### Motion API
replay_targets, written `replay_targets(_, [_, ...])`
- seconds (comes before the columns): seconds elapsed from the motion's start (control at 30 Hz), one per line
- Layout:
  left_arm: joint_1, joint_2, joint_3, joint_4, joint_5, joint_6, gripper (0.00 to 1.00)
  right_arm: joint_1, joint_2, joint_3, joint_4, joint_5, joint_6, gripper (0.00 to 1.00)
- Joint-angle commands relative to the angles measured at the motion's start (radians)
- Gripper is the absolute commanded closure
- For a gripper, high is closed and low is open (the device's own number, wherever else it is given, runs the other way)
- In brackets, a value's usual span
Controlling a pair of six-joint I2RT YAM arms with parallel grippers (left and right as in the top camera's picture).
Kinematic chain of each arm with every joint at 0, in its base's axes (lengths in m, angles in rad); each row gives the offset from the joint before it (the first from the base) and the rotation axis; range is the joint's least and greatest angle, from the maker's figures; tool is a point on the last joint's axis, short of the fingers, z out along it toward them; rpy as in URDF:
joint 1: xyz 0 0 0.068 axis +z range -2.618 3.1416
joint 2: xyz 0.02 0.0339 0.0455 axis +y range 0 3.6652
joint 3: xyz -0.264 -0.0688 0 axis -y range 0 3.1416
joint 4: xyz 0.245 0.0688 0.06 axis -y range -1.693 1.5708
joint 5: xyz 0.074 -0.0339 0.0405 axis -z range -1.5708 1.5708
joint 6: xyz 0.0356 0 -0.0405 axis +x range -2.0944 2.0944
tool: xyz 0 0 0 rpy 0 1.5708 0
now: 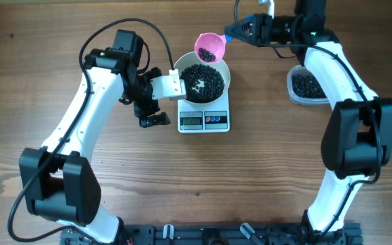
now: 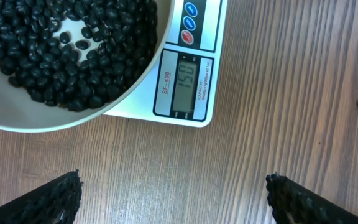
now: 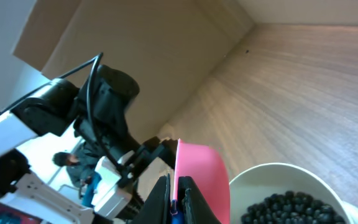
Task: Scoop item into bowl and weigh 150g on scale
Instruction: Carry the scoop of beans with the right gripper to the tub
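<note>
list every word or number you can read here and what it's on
"150" on the scale display.
"SF-400" on the label beside the display.
Small print on the display's other side: too small to read.
Marks on the buttons: blurred.
Nothing else readable.

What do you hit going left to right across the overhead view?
Open left gripper → round white deep bowl of black beans on white square scale → clear plastic tub. Omitted: pink plastic scoop, overlapping bowl.
</note>
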Motion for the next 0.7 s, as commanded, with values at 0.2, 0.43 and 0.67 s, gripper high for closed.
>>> replay_targets(0.2, [0.003, 0.004, -0.006, 0.000, 0.024, 0.019, 0.00, -0.002, 0.016, -0.002, 0.001, -0.022, 0.033, 0.96])
replay_targets(0.43, [0.003, 0.004, -0.006, 0.000, 0.024, 0.019, 0.00, -0.001, 0.016, -0.002, 0.001, -0.022, 0.043, 0.96])
replay_targets(0.67, [0.003, 0.004, -0.006, 0.000, 0.024, 0.019, 0.00, 0.000, 0.016, -0.002, -0.106, 0.001, 0.035, 0.96])
